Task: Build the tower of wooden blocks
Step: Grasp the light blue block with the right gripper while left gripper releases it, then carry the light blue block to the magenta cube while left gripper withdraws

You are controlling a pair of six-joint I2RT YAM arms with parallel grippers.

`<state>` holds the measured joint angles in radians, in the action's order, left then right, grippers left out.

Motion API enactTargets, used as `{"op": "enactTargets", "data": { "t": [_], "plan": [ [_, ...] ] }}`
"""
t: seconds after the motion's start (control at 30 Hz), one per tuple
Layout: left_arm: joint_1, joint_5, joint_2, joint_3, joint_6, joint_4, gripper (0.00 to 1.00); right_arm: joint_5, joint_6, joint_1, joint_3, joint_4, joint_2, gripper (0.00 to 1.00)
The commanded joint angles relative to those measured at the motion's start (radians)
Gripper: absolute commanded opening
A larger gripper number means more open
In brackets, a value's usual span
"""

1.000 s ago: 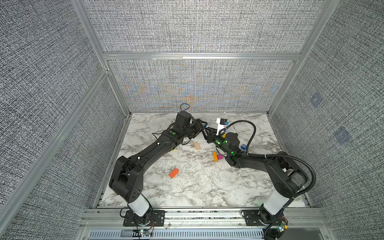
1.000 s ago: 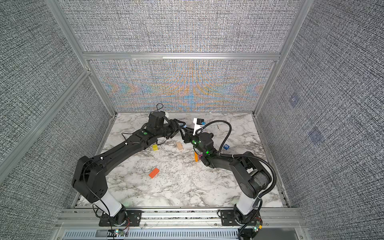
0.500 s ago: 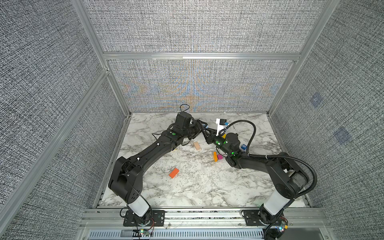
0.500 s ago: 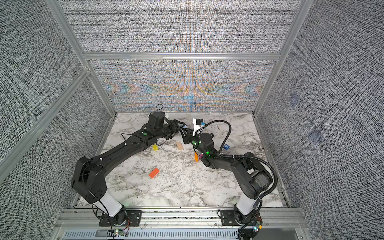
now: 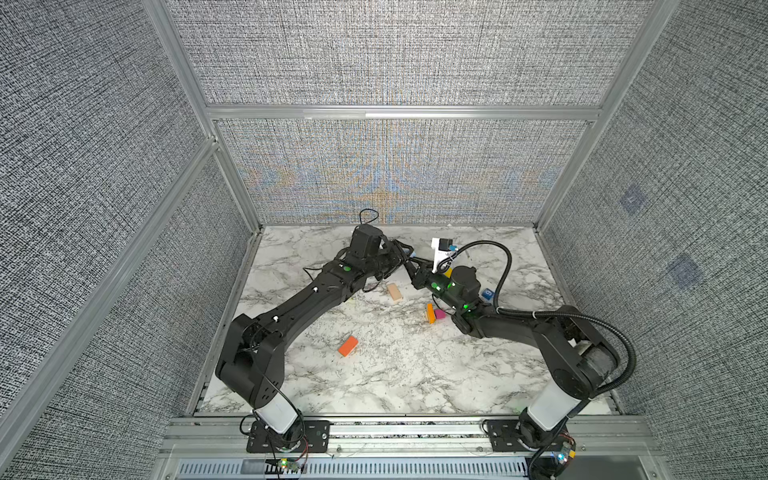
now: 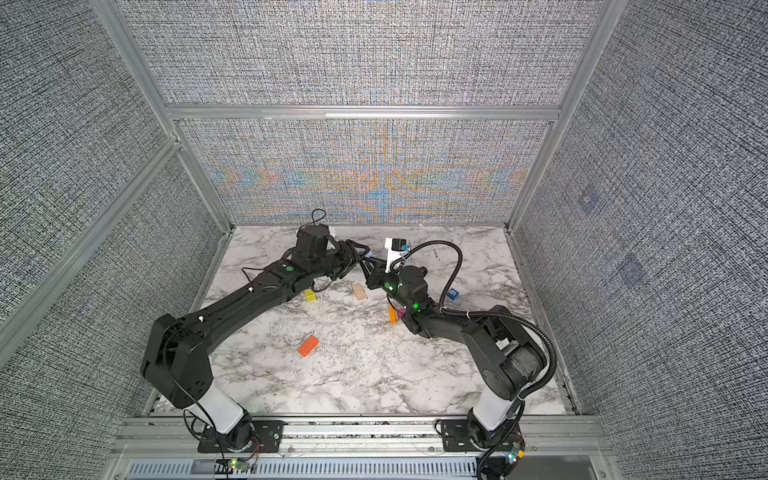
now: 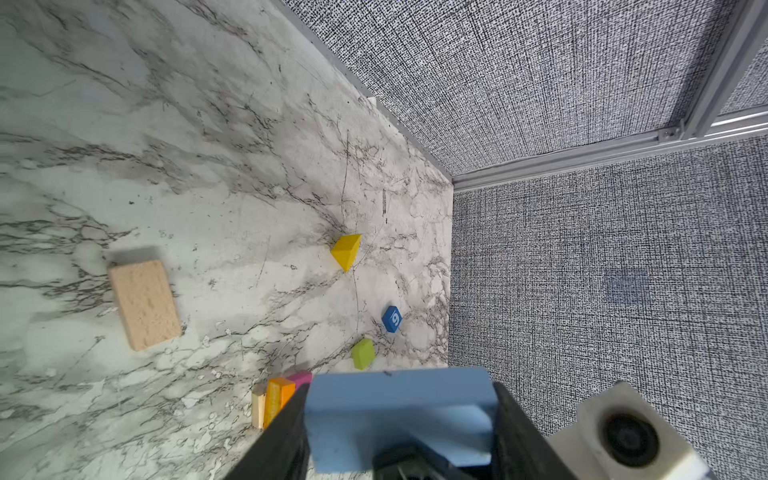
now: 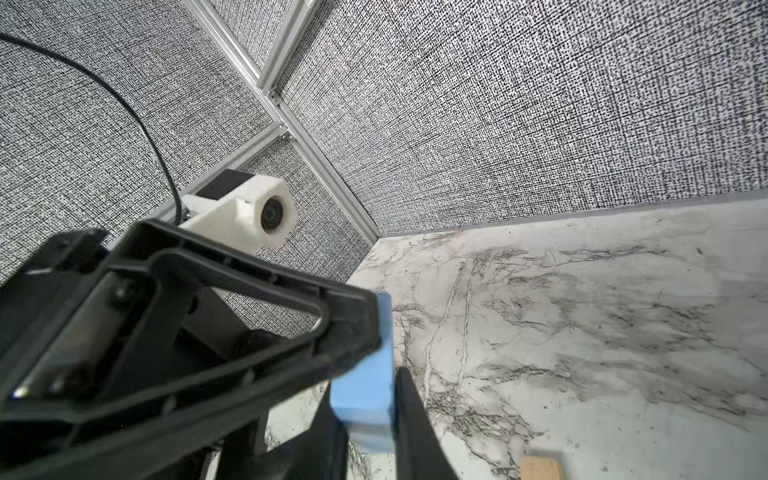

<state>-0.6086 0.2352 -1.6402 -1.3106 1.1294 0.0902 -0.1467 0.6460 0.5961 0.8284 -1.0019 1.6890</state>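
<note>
Closing over the past second, my right gripper [image 8: 365, 419] has narrowed its jaws until its two black fingers lie flush against the broad faces of the light blue wood bar [image 8: 374, 386], so I judge it now clamped on that bar. My left gripper [image 7: 401, 399] has not changed: it grasps the same bar by its two short ends, jaws set wide. Both grippers therefore share one block, raised above the far middle of the marble tabletop [image 5: 395, 374]. In both top views the bar itself is mostly hidden where the two grippers meet. I read this as a handover at its midpoint. The left would have to let go before the right can carry the bar anywhere. The bar looks matte and square-edged, with a small dark nick on one long edge in the left wrist view. The tower [image 5: 432, 314] is barely begun. It is an upright orange bar [image 7: 277, 399] with a magenta block [image 7: 300, 378] touching one side and a thin bare-wood piece [image 7: 257, 409] against the other, all apparently resting on the table near my right arm. Farther out lie the loose wood blocks: a lime green cube [image 7: 363, 354], a blue numbered cube [image 7: 392, 319], a yellow wedge [image 7: 346, 250], a bare-wood bar [image 7: 144, 304], a small yellow block [image 6: 310, 295], and a flat orange bar [image 5: 348, 346] well apart toward the front.
</note>
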Motion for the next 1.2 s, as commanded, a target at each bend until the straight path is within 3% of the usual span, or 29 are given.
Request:
{"op": "enactTargets", "data": {
  "t": [0.0, 0.1, 0.17, 0.33, 0.7, 0.93, 1.17],
  "plan": [
    [0.003, -0.004, 0.006, -0.004, -0.01, -0.026, 0.51, 0.032, 0.036, -0.004, -0.001, 0.004, -0.009, 0.13],
    [0.003, 0.01, 0.004, -0.004, -0.023, -0.033, 0.7, 0.032, 0.026, -0.004, -0.005, 0.026, -0.018, 0.12],
    [0.003, 0.01, 0.01, -0.01, -0.051, -0.017, 0.98, 0.028, 0.024, -0.004, -0.014, 0.035, -0.028, 0.11],
    [0.011, -0.047, 0.072, 0.004, -0.147, 0.032, 0.99, 0.033, -0.02, -0.011, -0.028, 0.21, -0.113, 0.11],
    [0.063, -0.178, 0.276, 0.158, -0.325, 0.13, 0.99, -0.176, -0.194, -0.2, 0.175, 1.184, -0.336, 0.11],
    [0.07, -0.268, 0.374, 0.227, -0.453, 0.208, 0.99, -0.282, -0.41, -0.259, 0.502, 1.827, -0.206, 0.11],
    [0.07, -0.271, 0.421, 0.362, -0.462, 0.189, 0.99, -0.198, -0.504, -0.26, 0.727, 2.137, -0.058, 0.11]
  ]
}}
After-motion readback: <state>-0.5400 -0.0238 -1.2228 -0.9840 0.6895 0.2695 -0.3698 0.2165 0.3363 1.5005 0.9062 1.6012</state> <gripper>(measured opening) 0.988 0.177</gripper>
